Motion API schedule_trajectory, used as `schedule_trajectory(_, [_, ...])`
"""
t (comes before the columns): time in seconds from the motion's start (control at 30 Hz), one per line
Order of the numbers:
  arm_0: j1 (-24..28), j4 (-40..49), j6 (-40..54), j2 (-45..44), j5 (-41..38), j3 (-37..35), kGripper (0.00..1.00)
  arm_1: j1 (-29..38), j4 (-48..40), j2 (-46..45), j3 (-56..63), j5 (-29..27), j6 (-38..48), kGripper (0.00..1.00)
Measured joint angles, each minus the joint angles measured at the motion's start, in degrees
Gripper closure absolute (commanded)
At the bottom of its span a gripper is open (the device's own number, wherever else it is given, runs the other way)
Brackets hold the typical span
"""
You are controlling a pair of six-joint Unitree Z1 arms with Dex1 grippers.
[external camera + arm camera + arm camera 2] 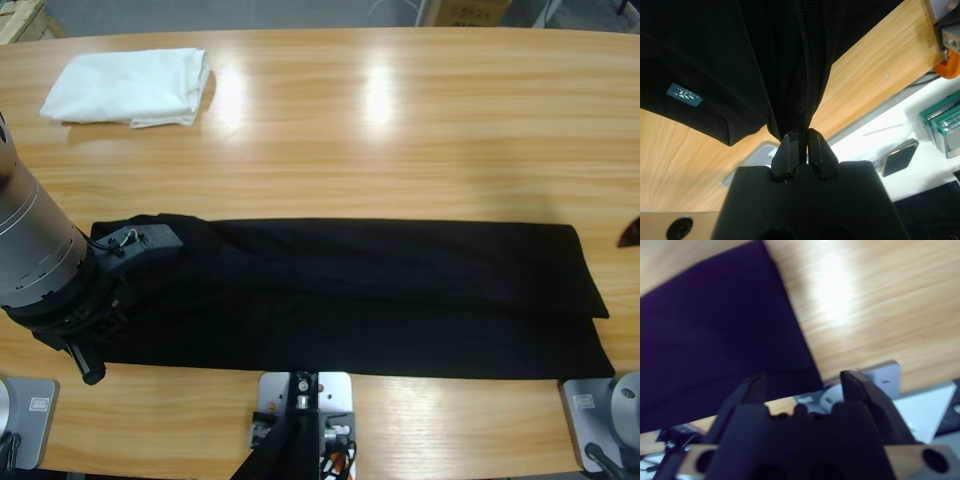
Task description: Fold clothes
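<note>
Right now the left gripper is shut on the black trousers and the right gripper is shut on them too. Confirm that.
Not quite. The left gripper is shut on the black trousers, but the right wrist view shows the right gripper open, gripping nothing.

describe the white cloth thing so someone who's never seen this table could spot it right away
Start from the long wooden table seen from above and go to its far left corner. There lies a white folded garment, well apart from the black trousers stretched along the near edge. It is the only pale, compact bundle; the trousers are dark and spread long.
</note>
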Motion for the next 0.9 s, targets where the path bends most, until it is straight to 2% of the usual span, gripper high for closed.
schedule_trajectory(0.13, [-0.09,-0.12,0.01,0.01,0.00,0.06,1.000,0.00,-3.07,-2.20,0.56,4.29,-1.83,0.000])
schedule_trajectory(0.17, [-0.10,-0.31,0.01,0.06,0.00,0.08,0.739,0.00,-3.29,-2.47,0.76,4.46,-1.93,0.000])
schedule_trajectory(0.2, [-0.14,-0.51,0.03,0.10,0.00,0.09,0.140,0.00,-3.38,-2.62,0.86,4.54,-1.98,0.000])
schedule_trajectory(0.23, [-0.22,-0.75,0.04,0.15,0.00,0.10,0.012,0.00,-3.44,-2.77,0.93,4.65,-2.02,0.000])
schedule_trajectory(0.57, [-1.90,-1.53,0.58,-0.98,-0.28,0.69,0.013,0.01,-3.97,-3.12,1.72,6.41,-2.55,0.000])
schedule_trajectory(0.7, [-2.19,-1.91,0.58,-5.95,-3.20,5.93,0.004,0.01,-4.15,-3.12,1.95,6.47,-2.77,0.000])
schedule_trajectory(0.8, [-2.07,-5.26,0.58,-7.35,-3.02,8.57,0.016,0.01,-4.35,-3.12,1.97,6.47,-2.81,0.000])
schedule_trajectory(0.9, [0.24,-13.14,2.53,-7.42,-2.75,8.16,0.013,0.01,-5.12,-3.12,2.53,6.99,-2.82,0.000])
